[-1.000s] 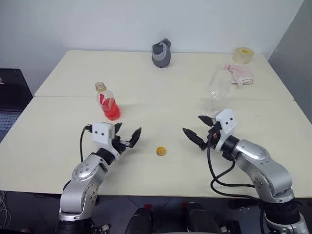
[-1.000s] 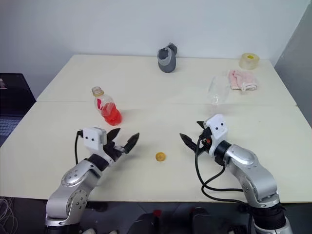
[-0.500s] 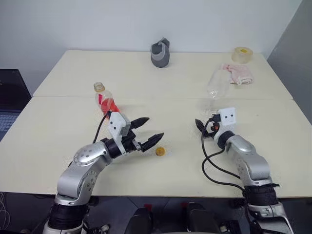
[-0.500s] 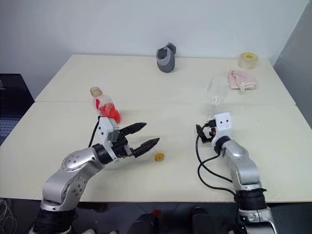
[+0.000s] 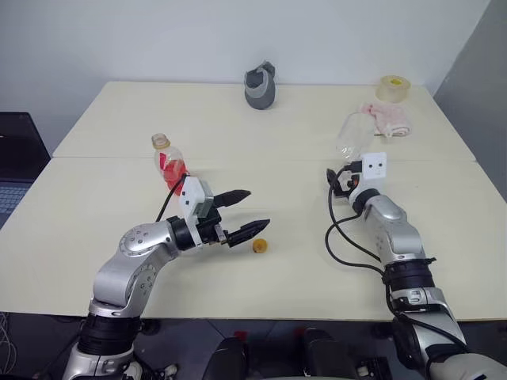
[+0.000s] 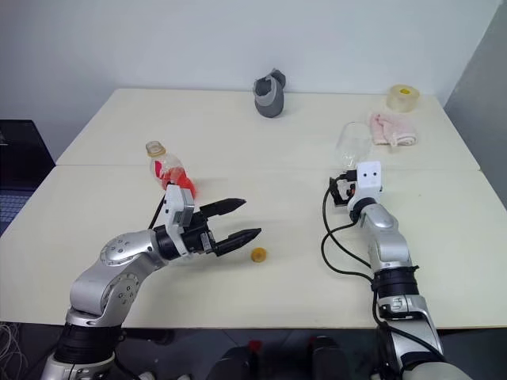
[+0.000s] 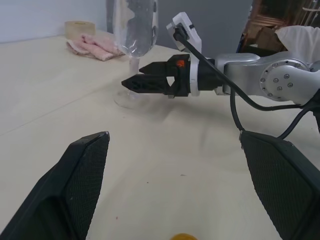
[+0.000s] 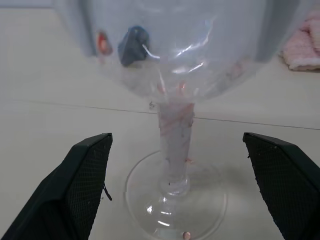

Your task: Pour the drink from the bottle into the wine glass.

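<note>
Two grippers spread wide, right gripper (image 8: 175, 195) level with wine glass (image 8: 172, 150) stem, left gripper (image 5: 242, 212) near bottle (image 5: 170, 165), empty-handed, cap (image 5: 259, 245) just beside.

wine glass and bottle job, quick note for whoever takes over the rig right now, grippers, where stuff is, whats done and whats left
Left gripper: open, empty, above the table beside the loose yellow cap.
Right gripper: open, empty, level with the wine glass stem, fingers either side, not closed on it.
Bottle: upright on the table behind the left arm, cap off, red drink still inside.
Wine glass: upright, empty, only faint reddish traces on the stem.
Done: bottle uncapped, right gripper lined up on the stem.
Left: probably steady the glass, pick up the bottle, pour.
Unrelated: grey shoe, pink cloth, tape roll at the far edge.
</note>
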